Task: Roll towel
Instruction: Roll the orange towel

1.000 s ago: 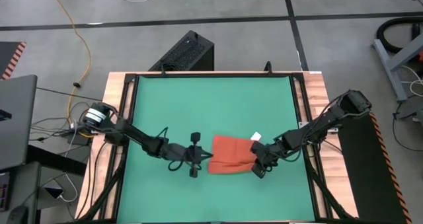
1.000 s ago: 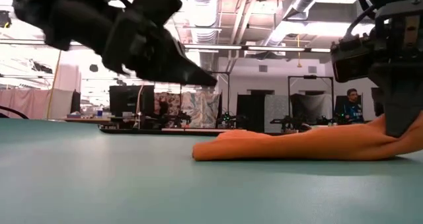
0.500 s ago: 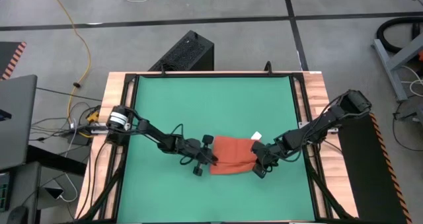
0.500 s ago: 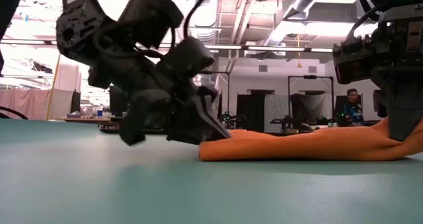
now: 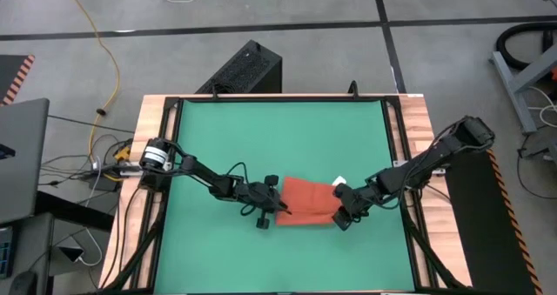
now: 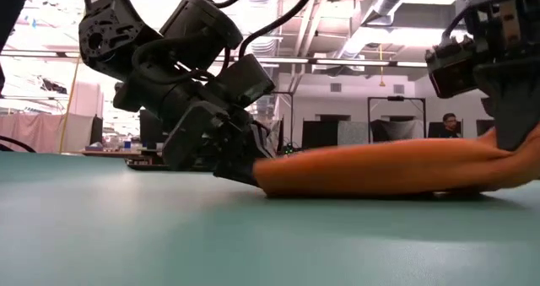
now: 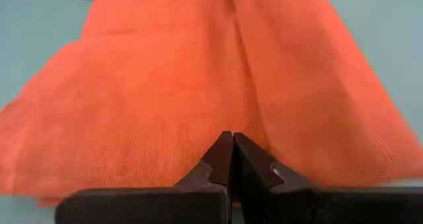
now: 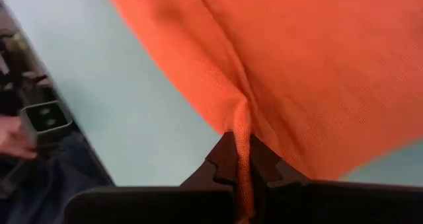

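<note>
The orange-red towel [image 5: 306, 202] lies on the green table mat, folded, with its white tag [image 5: 338, 181] at the far right corner. My left gripper [image 5: 275, 204] is shut at the towel's left end; it also shows in the low view [image 6: 246, 169]. My right gripper [image 5: 342, 211] is shut on the towel's right end. In the low view the towel [image 6: 380, 166] stretches between the two grippers, its right part a little off the mat. My left gripper has its shut fingers [image 7: 225, 159] on the towel's left edge [image 7: 198, 128], coming low and slanting down from the table's left. The fingers hide whether cloth lies between them. That end of the towel [image 6: 268, 181] rests on the mat. My right gripper pinches a raised fold of the towel's right end [image 8: 241, 121] between its two fingers, the cloth running back between them. It comes from the table's right, slanting down. The held end [image 6: 506, 155] is lifted slightly off the mat.
A black frame [image 5: 393, 130] and wooden border run around the green mat. A black box [image 5: 248, 67] stands on the floor beyond the table's far edge. A laptop [image 5: 22, 156] and cables lie to the left of the table.
My left gripper has gone down, reaching the towel's left end. The towel's right part has risen a little from the mat in my right gripper, and the cloth now bulges higher between the two grippers.
</note>
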